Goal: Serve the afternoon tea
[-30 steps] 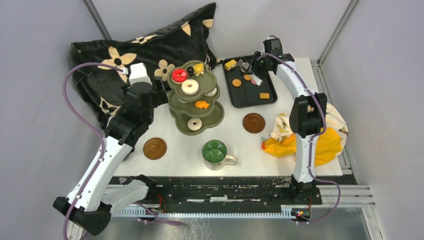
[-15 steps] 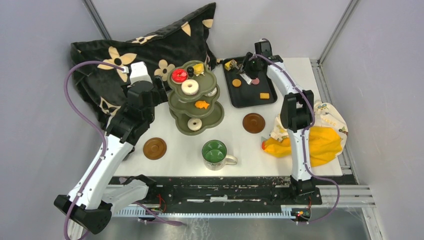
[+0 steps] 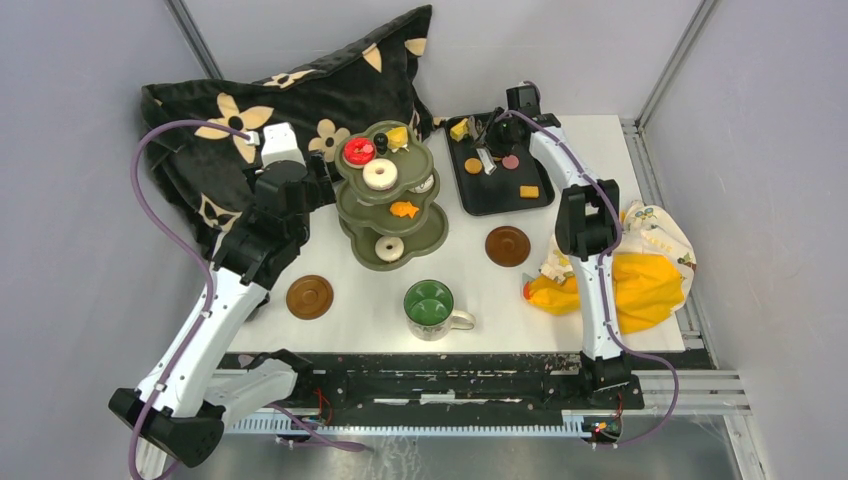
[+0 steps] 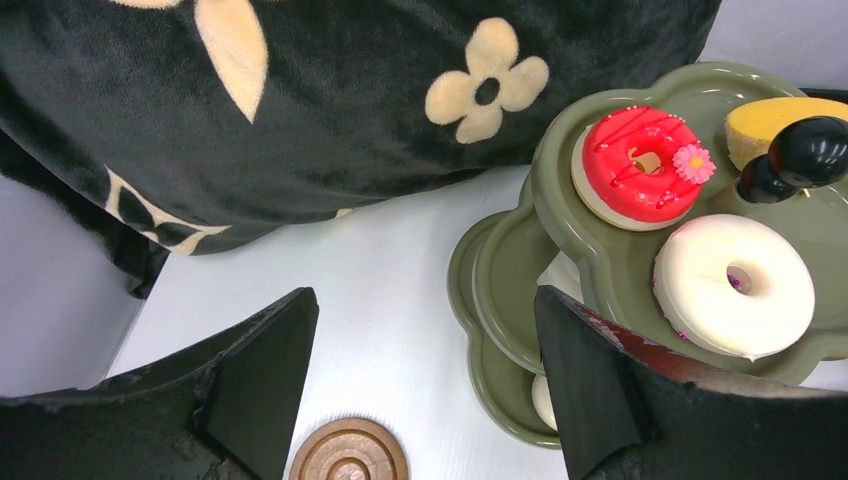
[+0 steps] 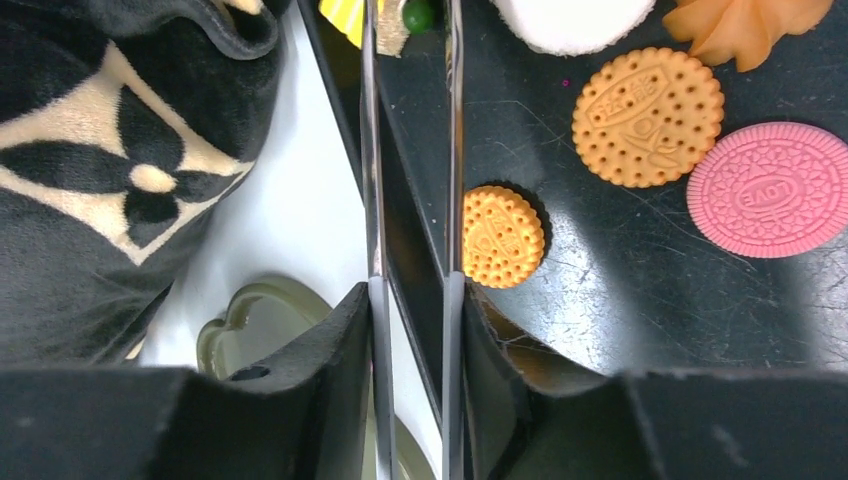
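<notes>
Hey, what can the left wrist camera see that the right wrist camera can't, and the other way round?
Only the left wrist: a red donut and a white donut on the stand's top tier, its black knob, and a brown saucer on the table, with the open left pincer empty. Only the right wrist: the black tray with two orange biscuits and a pink biscuit, and the tongs held in the right pincer. Both: the black flowered pillow, the green stand and the white table.

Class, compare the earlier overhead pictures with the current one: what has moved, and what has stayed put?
The right gripper, shut on the metal tongs, swung left across the black tray toward its left side. The left gripper, stand, mug and saucers stayed put.
</notes>
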Controlling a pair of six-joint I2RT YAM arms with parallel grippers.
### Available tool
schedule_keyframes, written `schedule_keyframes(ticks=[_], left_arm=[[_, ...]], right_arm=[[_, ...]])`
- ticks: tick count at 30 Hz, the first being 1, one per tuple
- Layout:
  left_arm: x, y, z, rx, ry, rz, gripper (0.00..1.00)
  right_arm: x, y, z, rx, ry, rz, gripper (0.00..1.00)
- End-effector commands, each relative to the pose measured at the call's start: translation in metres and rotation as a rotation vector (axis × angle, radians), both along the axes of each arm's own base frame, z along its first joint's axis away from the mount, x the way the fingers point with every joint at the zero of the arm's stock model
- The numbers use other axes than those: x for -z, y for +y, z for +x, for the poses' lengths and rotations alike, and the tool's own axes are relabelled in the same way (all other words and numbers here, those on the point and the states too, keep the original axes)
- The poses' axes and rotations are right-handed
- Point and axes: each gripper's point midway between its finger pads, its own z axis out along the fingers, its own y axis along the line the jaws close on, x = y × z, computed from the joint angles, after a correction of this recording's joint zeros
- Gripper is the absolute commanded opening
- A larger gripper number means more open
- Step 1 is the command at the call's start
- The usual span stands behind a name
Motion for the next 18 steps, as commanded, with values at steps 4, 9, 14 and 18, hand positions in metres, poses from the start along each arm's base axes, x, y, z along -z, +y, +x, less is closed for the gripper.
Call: schedule_keyframes(ticks=[4,9,14,18], left_arm=[[-0.015,0.006,0.005,-0.02,-0.049,0.023,0.86],[-0.016,0.007,0.004,-0.02,-0.051,0.021,0.86],[-0.018,0.008,0.0,-0.016,-0.057,0.01,0.86],[-0.021,0.005,-0.005,0.003,-0.066,-0.018,0.86]], right_arm=[[-0.051,0.012,0.021,-0.005,-0.143,0.077,0.25],[-0.057,0.012,0.018,-0.006,-0.147,0.085,0.03],[-0.084,-0.001,0.004,0.022,-0.201,0.055,0.01],[-0.105,-0.023,-0.021,0.04,-0.243,0.006,0.01]])
